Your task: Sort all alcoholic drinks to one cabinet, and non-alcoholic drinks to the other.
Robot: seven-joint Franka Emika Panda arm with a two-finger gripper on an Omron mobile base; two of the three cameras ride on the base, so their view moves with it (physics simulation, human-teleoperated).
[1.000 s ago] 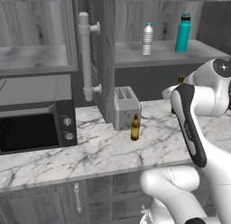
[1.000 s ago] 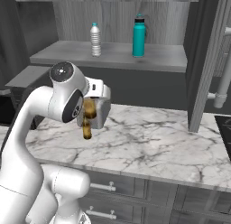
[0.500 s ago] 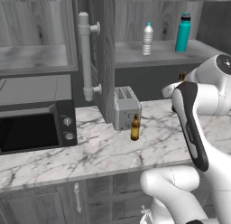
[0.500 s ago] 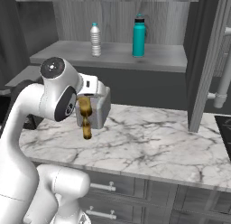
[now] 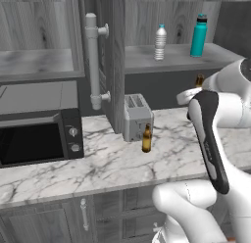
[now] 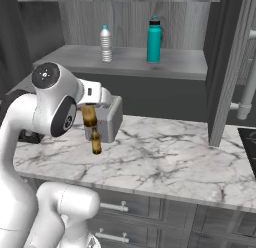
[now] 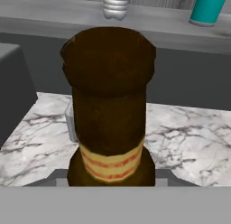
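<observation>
While the gripper (image 6: 89,111) stands closed on a beer bottle (image 7: 108,110), that bottle hangs clear of the counter (image 6: 165,157), up in front of the arm and well out in front of the toaster (image 6: 107,119). In the hand view its brown neck and mouth loom close, with a pale red-striped label band low on it. In the left base view its top (image 5: 199,80) peeks out behind the white arm. A second beer bottle (image 5: 146,138) stands upright on the marble counter, just in front of the toaster; in the right base view it sits directly below the held one (image 6: 96,142).

On the open cabinet shelf (image 5: 171,60) above, the water bottle (image 5: 160,42) and the teal flask (image 5: 198,36) both stand upright, apart from each other, flask to the right. The cabinet door (image 5: 113,60) with its pale bar handle (image 5: 93,60) stands open, edge-on, left of the shelf. A microwave (image 5: 39,136) sits at the counter's left end.
</observation>
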